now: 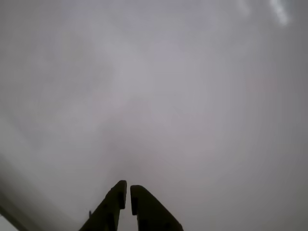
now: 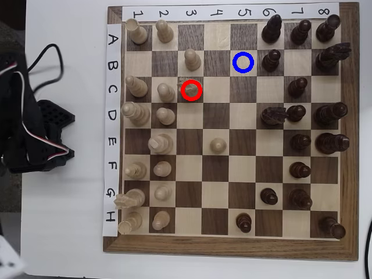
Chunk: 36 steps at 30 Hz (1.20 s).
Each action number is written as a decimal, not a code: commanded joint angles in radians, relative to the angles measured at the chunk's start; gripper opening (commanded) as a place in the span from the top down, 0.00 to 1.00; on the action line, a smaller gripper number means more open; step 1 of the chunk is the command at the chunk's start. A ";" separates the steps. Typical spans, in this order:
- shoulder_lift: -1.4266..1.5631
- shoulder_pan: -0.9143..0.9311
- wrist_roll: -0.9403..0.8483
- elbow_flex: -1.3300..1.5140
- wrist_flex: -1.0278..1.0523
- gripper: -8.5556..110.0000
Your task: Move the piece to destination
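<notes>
The piece, a small tan wooden knight, stands on the board inside a red ring in row C, column 3. The destination is the light square circled by a blue ring in row B, column 5, and nothing stands on it. My gripper shows at the bottom of the wrist view. Its two dark fingers are almost touching, with nothing between them, over a blurred grey surface. In the overhead view my arm sits folded on the white table, left of the board and far from the piece.
The chessboard fills most of the overhead view. Pale pieces crowd columns 1 to 3, among them a pawn just above the piece. Dark pieces stand right of the blue ring. Cables loop near the arm.
</notes>
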 commanded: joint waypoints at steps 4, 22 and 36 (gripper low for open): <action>-0.015 -0.175 0.221 -0.167 -0.025 0.93; -0.179 -0.827 0.499 -0.647 0.417 0.93; -0.295 -1.289 0.480 -0.787 0.773 0.93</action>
